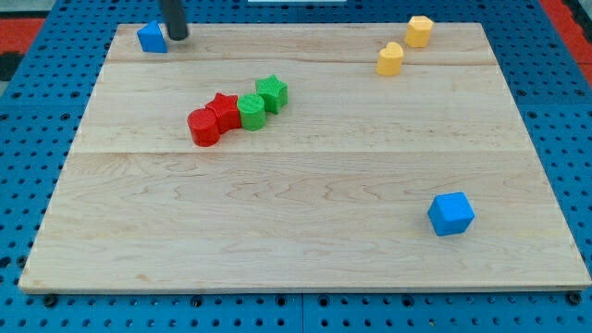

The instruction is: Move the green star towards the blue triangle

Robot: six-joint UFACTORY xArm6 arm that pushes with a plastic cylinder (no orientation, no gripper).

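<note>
Two red [213, 118], two green [263, 102], two yellow [404, 44], two blue blocks [450, 214].

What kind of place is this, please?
Probably a robotics lab bench: a wooden board lies on a blue pegboard, small coloured blocks such as the green star sit on it, and my tip rests beside the blue triangle.

Beside the blue triangle [152, 38], on the view's right, stands my tip [176, 37].
</note>
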